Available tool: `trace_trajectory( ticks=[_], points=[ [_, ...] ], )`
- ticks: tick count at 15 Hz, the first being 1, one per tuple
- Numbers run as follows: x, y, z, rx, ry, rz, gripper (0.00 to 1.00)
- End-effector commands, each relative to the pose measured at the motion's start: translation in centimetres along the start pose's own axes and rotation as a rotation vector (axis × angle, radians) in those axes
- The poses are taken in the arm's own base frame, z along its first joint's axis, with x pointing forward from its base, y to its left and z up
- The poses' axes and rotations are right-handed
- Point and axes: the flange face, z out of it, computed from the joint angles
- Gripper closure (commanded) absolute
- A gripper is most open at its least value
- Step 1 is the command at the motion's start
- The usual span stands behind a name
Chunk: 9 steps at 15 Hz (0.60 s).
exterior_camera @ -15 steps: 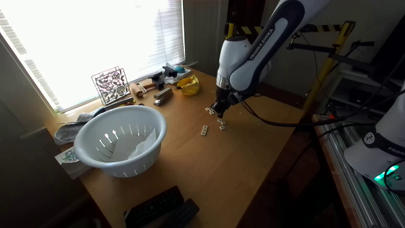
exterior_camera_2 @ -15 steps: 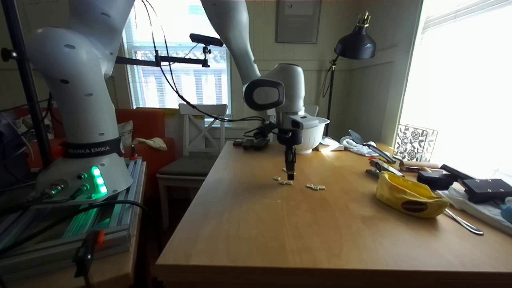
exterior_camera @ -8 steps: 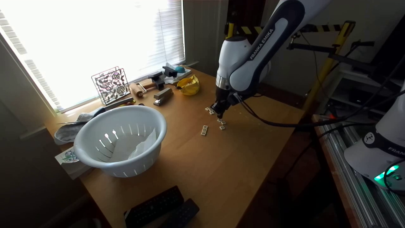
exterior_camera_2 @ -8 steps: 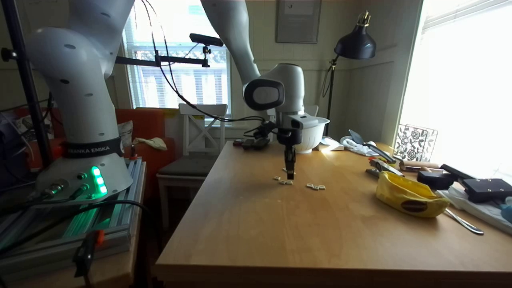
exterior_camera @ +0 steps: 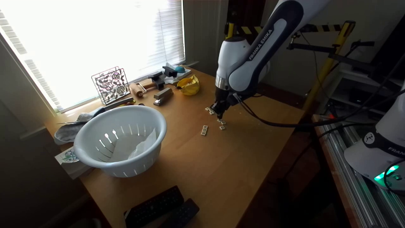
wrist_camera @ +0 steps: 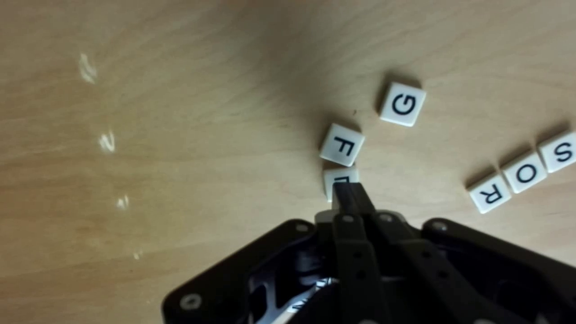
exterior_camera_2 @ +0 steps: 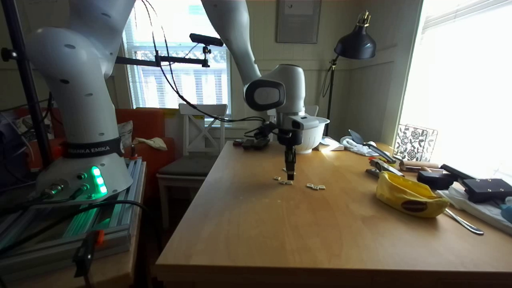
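White letter tiles lie on a wooden table. In the wrist view my black gripper (wrist_camera: 347, 186) is shut, its fingertips pressed together with nothing between them. They overlap a tile (wrist_camera: 330, 177) whose letter is partly covered; whether they touch it I cannot tell. An F tile (wrist_camera: 342, 145) sits right against that one, and a G tile (wrist_camera: 402, 104) lies apart beyond it. To the right an R tile (wrist_camera: 490, 193), an O tile (wrist_camera: 525, 173) and an S tile (wrist_camera: 559, 152) form a row. Bits of more tiles (wrist_camera: 323, 282) show through the gripper's linkage.
A white colander (exterior_camera: 120, 164) stands on the table, with dark remotes (exterior_camera: 155, 205) by the table's edge. Along the window side are a stapler (exterior_camera: 163, 96), a metal napkin holder (exterior_camera: 110, 85), a yellow banana-shaped pouch (exterior_camera_2: 410, 196) and dark tools (exterior_camera_2: 436, 180).
The arm has shifted only very slightly, its tip a touch lower in an exterior view. The tiles appear to lie where they were, and the gripper stays shut.
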Motion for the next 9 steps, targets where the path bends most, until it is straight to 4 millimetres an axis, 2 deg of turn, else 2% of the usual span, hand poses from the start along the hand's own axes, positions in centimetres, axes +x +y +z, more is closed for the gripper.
trace_trajectory(
  ticks=[1, 9],
  points=[
    [0.54, -0.45, 0.41, -0.013, -0.014, 0.006, 1.00],
    [1.10, -0.99, 1.39, -0.024, -0.031, 0.011, 1.00]
  ],
)
